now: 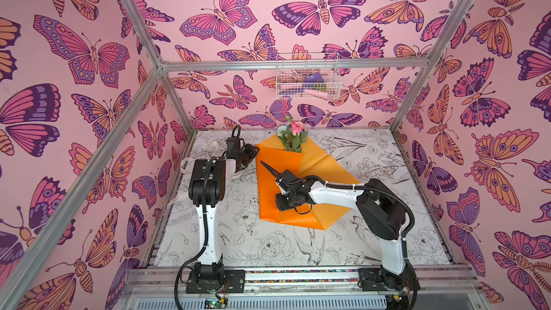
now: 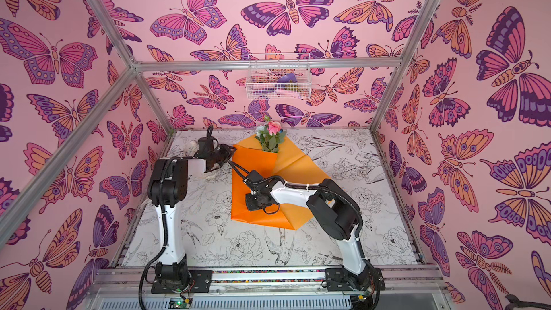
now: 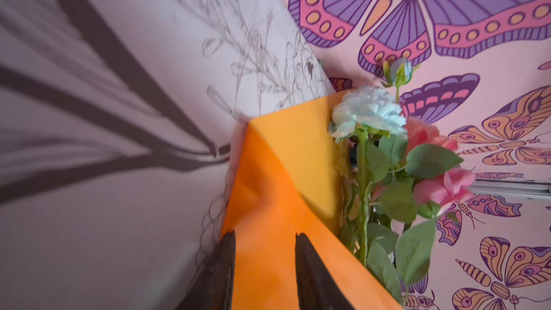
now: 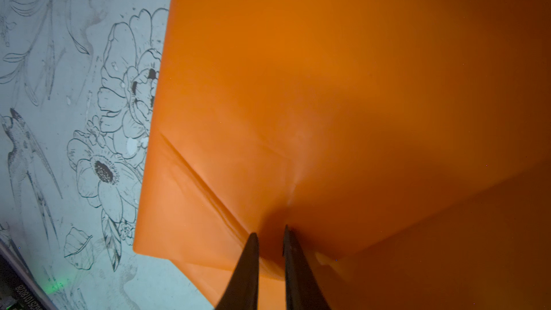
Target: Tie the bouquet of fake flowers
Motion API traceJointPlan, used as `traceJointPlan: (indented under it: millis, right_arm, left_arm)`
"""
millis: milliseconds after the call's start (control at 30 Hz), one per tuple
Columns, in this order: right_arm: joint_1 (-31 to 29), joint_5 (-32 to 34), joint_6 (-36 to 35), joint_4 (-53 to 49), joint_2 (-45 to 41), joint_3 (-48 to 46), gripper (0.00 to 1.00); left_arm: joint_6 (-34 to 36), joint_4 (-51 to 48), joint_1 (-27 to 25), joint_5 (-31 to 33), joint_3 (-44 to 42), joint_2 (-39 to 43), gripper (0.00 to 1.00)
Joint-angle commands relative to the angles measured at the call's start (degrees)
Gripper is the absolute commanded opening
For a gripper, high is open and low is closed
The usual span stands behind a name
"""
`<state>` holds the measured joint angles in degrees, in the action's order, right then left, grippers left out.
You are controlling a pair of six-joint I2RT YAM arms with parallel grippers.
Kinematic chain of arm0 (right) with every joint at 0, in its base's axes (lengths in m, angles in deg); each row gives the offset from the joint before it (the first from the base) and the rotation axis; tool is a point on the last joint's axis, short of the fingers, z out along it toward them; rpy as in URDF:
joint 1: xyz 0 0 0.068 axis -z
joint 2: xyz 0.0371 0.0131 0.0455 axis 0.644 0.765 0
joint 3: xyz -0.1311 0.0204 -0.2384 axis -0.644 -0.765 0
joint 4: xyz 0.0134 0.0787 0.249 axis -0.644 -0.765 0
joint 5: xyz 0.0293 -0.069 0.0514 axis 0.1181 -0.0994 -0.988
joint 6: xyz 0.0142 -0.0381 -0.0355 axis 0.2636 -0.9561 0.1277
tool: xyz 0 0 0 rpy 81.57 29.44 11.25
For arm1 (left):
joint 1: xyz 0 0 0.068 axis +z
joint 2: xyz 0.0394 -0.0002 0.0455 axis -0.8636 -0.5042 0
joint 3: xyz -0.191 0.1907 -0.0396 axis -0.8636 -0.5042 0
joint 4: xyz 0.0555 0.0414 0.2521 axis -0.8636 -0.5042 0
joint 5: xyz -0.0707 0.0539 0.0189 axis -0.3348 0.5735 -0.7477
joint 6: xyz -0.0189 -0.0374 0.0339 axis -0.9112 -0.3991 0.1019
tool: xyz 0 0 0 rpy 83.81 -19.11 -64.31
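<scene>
Bouquet of fake flowers (image 1: 290, 135) likely light, crushable; hold wrapped stems. Left gripper (image 3: 264, 235) jaws part-open; right gripper (image 4: 269, 231) jaws pinch orange paper (image 4: 328, 84).

Near strip of the white flower-print tabletop (image 1: 268, 249) is bare, free pass between the arm bases; far right open too. Centre blocked by the folded bright orange paper sheet (image 1: 268, 186), with the right gripper (image 1: 262, 163) and its arm lying across it. Pink, white and bluish fake roses (image 1: 290, 135) fill far centre. Far left: left gripper (image 1: 253, 152) at the sheet's edge, cream ribbon (image 1: 214, 147) beside it.
</scene>
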<state>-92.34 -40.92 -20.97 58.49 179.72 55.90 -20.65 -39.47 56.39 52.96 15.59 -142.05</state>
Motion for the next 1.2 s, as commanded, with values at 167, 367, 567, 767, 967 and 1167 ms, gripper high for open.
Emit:
traceJointPlan:
  millis: [167,367,567,767,967,1167]
  right_arm:
    - [0.2,0.3,0.0,-3.6,-0.2,2.3,0.2]
    - [0.2,2.3,-1.1,-5.9,-3.6,3.1,0.27]
    - [0.3,4.6,-2.3,-7.5,-9.9,1.9,0.37]
    - [1.0,7.6,-1.4,-7.9,-16.9,-3.4,0.41]
    - [1.3,11.2,2.4,-10.2,-22.7,-9.9,0.42]
    - [1.4,8.4,7.8,-7.3,-31.1,-20.1,0.44]
  left_arm:
    - [0.5,-4.2,0.5,-5.0,13.4,-6.8,0.39]
    - [4.6,-4.4,0.5,-2.9,5.3,2.6,0.46]
    - [6.8,-5.9,0.5,3.1,-14.8,19.2,0.55]
    - [6.6,-8.5,-0.1,6.2,-32.6,32.5,0.56]
    - [9.4,-15.4,-4.6,5.8,-42.9,41.3,0.61]
    - [11.3,-22.0,-11.7,8.6,-47.7,45.9,0.62]
